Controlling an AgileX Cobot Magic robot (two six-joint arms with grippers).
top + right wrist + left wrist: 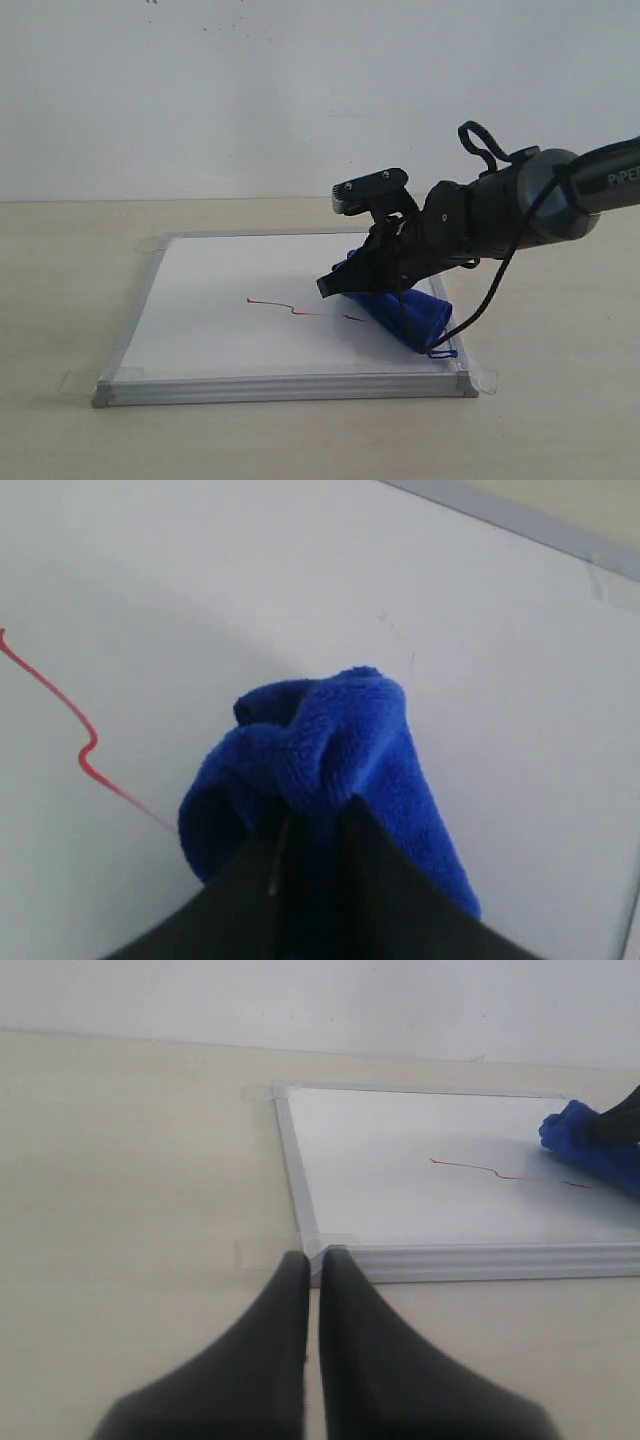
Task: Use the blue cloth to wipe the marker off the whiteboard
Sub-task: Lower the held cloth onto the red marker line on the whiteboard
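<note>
The right hand point(338, 284) squeezed the blue cloth point(408, 314), pressed on the right side of the whiteboard point(200, 320). The red marker line point(295, 311) ran sideways, starting right beside the cloth toward the left arm. The left hand point(312, 1265) was closed and empty, farther away.

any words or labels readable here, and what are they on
"PiPE": white letters on the right arm, cut off by the picture's edge, so the word may run on.
No other text can be read. The whiteboard carries only a wavy red marker line, not letters, and the blue cloth shows no printed tag.
</note>
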